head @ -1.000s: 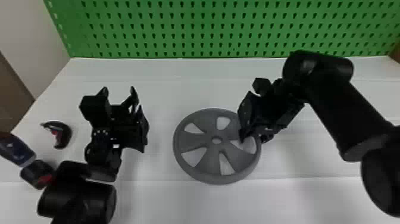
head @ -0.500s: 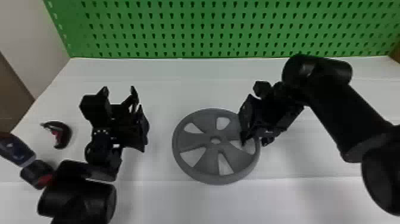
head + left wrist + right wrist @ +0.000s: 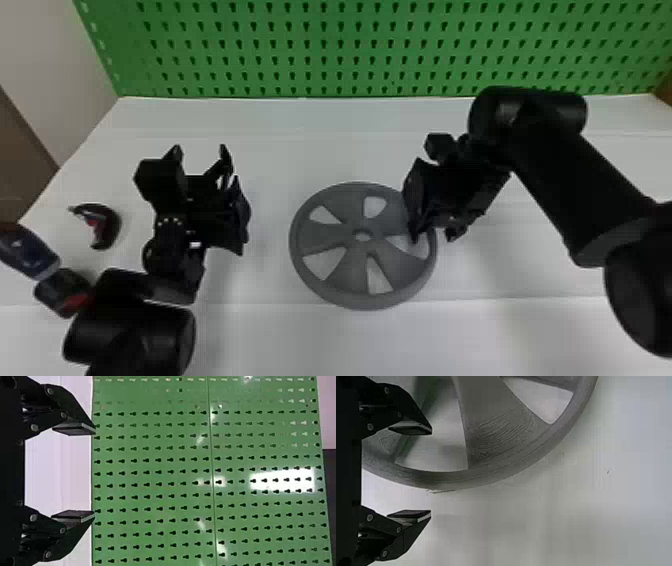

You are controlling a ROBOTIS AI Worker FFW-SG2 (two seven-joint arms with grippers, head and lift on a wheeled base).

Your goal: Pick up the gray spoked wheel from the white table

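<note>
The gray spoked wheel [image 3: 332, 235] lies flat at centre frame — its right-hand rim is basically between the right gripper's [image 3: 431, 473] wide-apart fingers, one over a spoke gap, one outside. That's the nearer arm, so I'd say lower, then pinch the rim.

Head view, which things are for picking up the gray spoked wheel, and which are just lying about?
Job: wheel; white table; black right gripper.
Lying about: curved black-and-red object; blue rounded object; black-and-red block.
</note>
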